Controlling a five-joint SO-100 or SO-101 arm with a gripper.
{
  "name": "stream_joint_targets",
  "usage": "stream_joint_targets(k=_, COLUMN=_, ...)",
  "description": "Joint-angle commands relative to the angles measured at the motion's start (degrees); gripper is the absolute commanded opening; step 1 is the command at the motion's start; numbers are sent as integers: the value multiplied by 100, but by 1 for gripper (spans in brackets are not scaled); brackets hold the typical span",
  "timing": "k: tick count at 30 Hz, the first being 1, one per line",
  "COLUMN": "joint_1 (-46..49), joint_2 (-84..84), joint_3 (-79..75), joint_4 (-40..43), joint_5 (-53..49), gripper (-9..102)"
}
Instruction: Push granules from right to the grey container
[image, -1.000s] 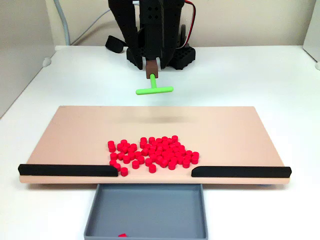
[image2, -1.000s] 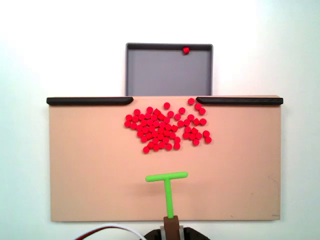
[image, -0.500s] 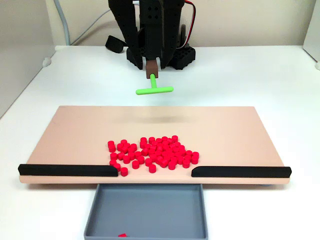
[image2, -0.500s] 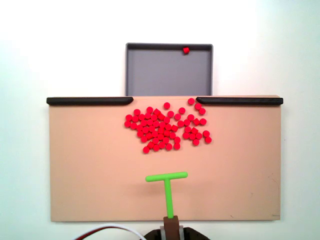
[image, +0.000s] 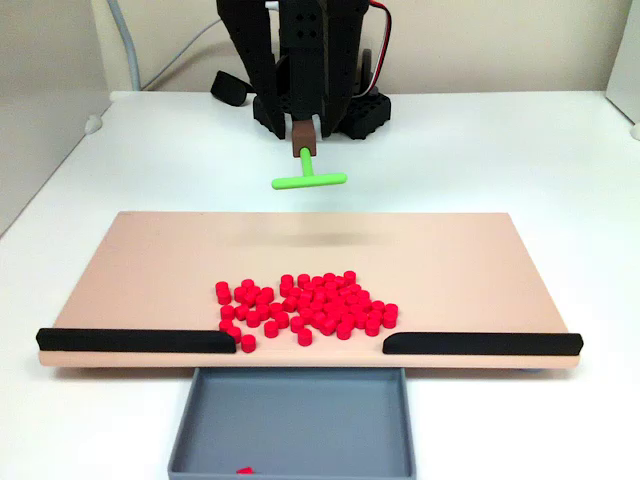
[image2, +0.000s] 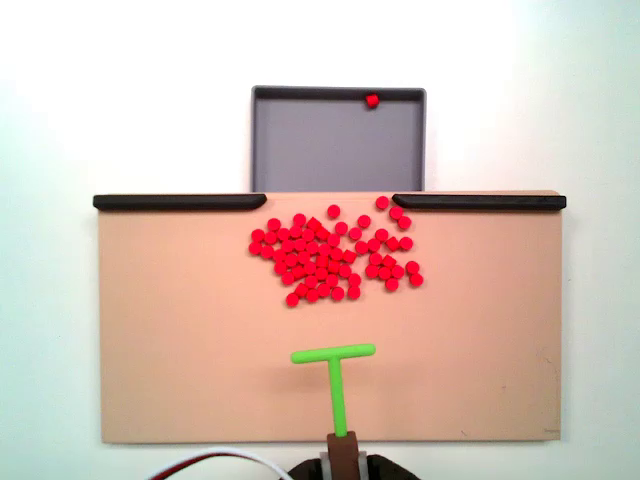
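At the bottom edge of a fixed view, the arm is cut off, so just a brown mount and a bit of red and white wire show beside the gripper (image2: 345, 462); in the other fixed view the gripper (image: 304, 135) sits under the dark arm body, and its fingers are too buried in black parts to say whether they are apart or closed. It carries the green T-shaped stick (image2: 336, 380), though how it is fixed there is hard to make out.

Its stem runs lengthwise from the gripper toward the beige board's (image2: 180, 340) far edge, with the crossbar across the tip, facing the granules (image2: 330, 257). From the front, the stick (image: 308, 175) hangs above the board's rear edge, apparently off the surface, with a faint shadow on the board (image: 150, 270) below it.

The granules (image: 305, 305) are small bright red cylinders, dozens of them, alike, lying loosely clustered on the board just behind the gap between the two black strips (image: 135, 340), well apart from the crossbar. A few sit close to the left strip's inner end.

Beyond that gap, below the board's front edge, lies the grey container (image: 290, 425), a shallow tray with low walls, narrower than the board. One red granule rests at its outer wall, half cut off in the front view.
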Motion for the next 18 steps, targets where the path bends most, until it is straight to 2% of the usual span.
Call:
stream_joint_targets(k=1, joint_1=-44, joint_2=202, joint_3=-18, joint_4=0, joint_5=18, gripper=0)
stream_joint_targets(k=18, joint_1=-9, joint_2=229, joint_3=-18, joint_4=0, joint_5=281, gripper=0)
